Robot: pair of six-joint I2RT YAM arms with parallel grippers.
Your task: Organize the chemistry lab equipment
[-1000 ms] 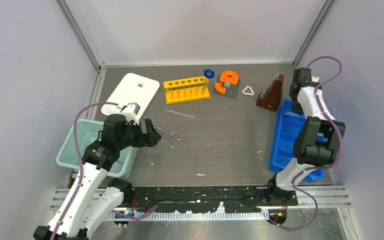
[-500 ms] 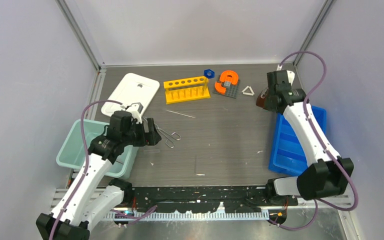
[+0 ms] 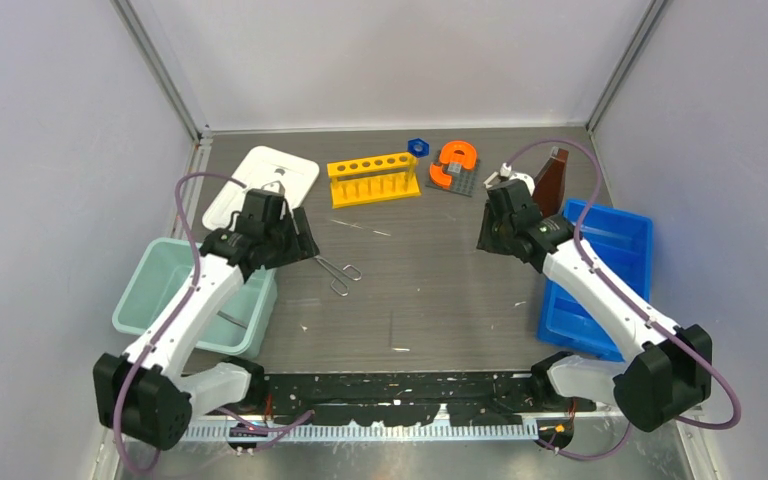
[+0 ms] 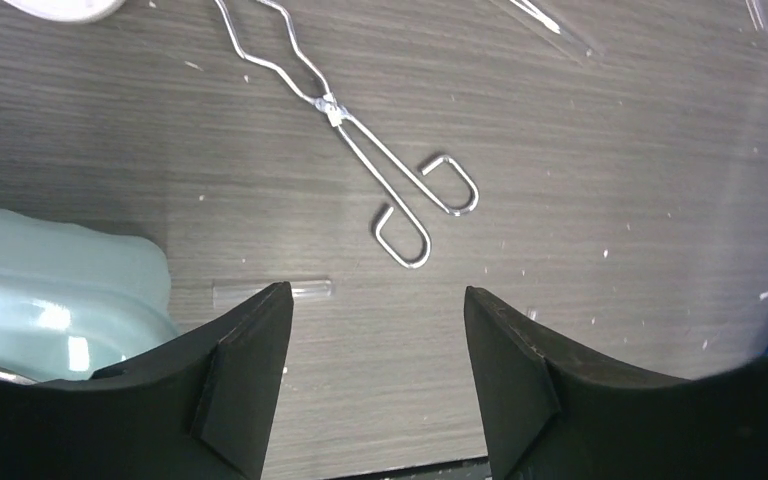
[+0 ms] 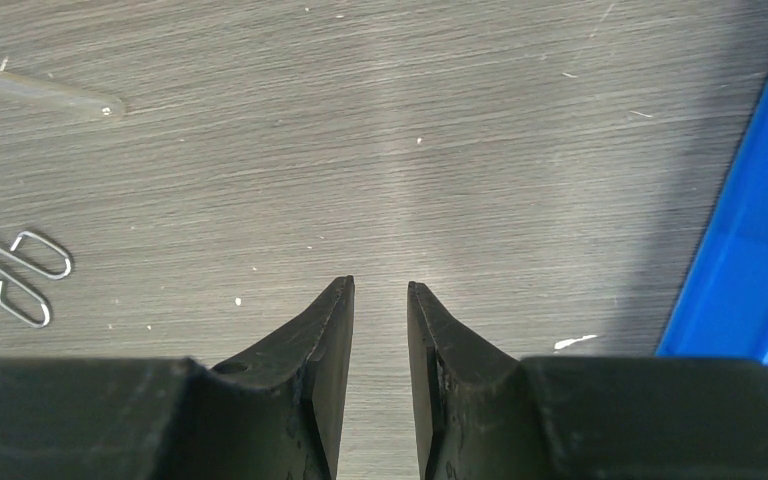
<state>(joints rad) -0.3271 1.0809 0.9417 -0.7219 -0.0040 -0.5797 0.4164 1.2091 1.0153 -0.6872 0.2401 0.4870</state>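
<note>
The wire metal tongs (image 3: 338,270) lie on the dark table; in the left wrist view the tongs (image 4: 332,112) stretch away from my fingers. My left gripper (image 3: 303,243) (image 4: 378,295) hovers just left of them, open, with only bare table between its fingers. A thin clear rod (image 3: 358,227) (image 5: 40,92) lies further back. The yellow six-hole rack (image 3: 372,178), a blue hexagonal piece (image 3: 418,146) and the brown wedge-shaped block (image 3: 550,178) stand along the back. My right gripper (image 3: 484,243) (image 5: 380,285) is over mid-table, open by a narrow gap and holding nothing.
A teal bin (image 3: 160,290) (image 4: 50,290) sits at the left and a blue tray (image 3: 600,280) (image 5: 760,230) at the right. A white lid (image 3: 260,185) lies back left. An orange horseshoe piece (image 3: 455,165) stands by the rack. A short clear tube (image 4: 300,290) lies near my left finger.
The right arm swung from the back right corner toward mid-table, leaving the brown block standing. The left arm shifted back over the tongs' left end, and its jaws narrowed somewhat.
</note>
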